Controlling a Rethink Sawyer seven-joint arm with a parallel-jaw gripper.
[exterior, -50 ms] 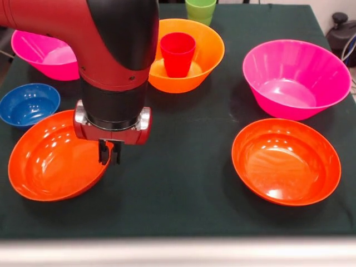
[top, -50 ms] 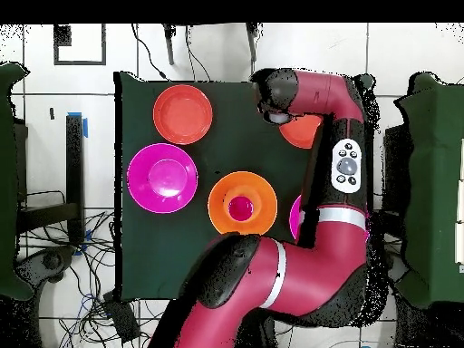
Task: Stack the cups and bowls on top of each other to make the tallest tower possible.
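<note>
Pincer grips shallow red-orange bowl point(exterior, -50 ms: 50, 158) by the rim.

Table cloth point(exterior, -50 ms: 189, 167): dark green. Large bowls point(exterior, -50 ms: 296, 78): pink. Deep bowl point(exterior, -50 ms: 206, 47): orange, containing red cup point(exterior, -50 ms: 177, 53). Shallow bowls point(exterior, -50 ms: 286, 161): red-orange. Small bowl point(exterior, -50 ms: 29, 104): blue. Rear cup point(exterior, -50 ms: 200, 9): green. Arm point(exterior, -50 ms: 94, 33): red and black.
</note>
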